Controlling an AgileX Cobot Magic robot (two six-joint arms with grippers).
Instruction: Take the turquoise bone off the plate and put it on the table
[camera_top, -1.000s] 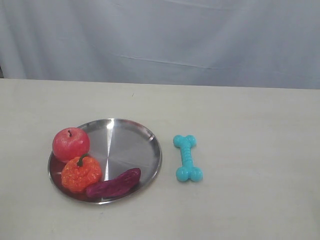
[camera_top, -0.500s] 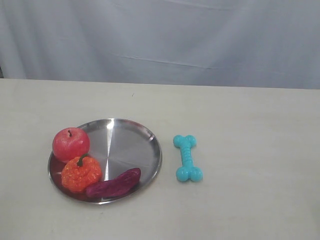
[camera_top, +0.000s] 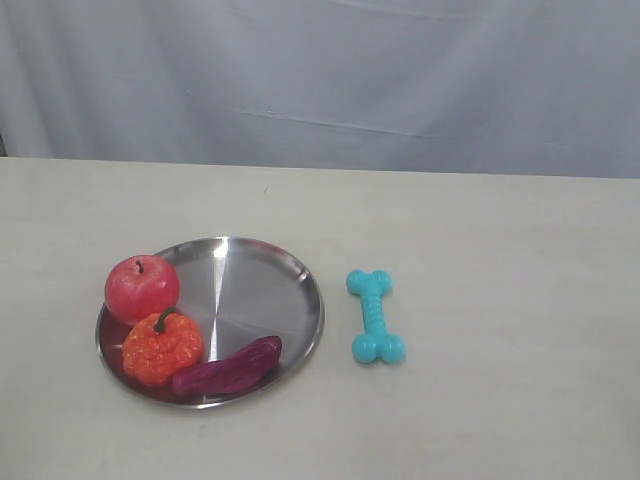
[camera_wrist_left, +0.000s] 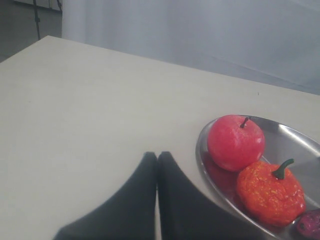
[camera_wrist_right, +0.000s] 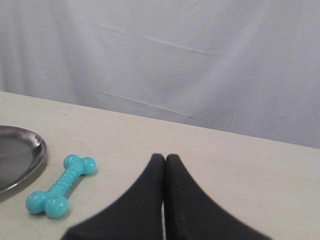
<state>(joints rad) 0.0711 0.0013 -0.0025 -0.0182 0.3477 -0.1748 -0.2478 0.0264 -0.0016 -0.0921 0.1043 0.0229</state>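
Note:
The turquoise bone (camera_top: 375, 316) lies flat on the beige table (camera_top: 500, 300), just right of the silver plate (camera_top: 262, 280) and apart from its rim. The right wrist view shows the bone (camera_wrist_right: 60, 186) beside the plate's edge (camera_wrist_right: 35, 160). My right gripper (camera_wrist_right: 164, 157) is shut with nothing in it, hovering off to the side of the bone. My left gripper (camera_wrist_left: 157, 155) is shut and empty too, close to the plate's rim (camera_wrist_left: 202, 165). Neither gripper appears in the exterior view.
On the plate sit a red apple (camera_top: 141, 287), an orange pumpkin toy (camera_top: 162, 347) and a purple sweet potato (camera_top: 228, 368). A pale grey curtain (camera_top: 320, 80) hangs behind the table's far edge.

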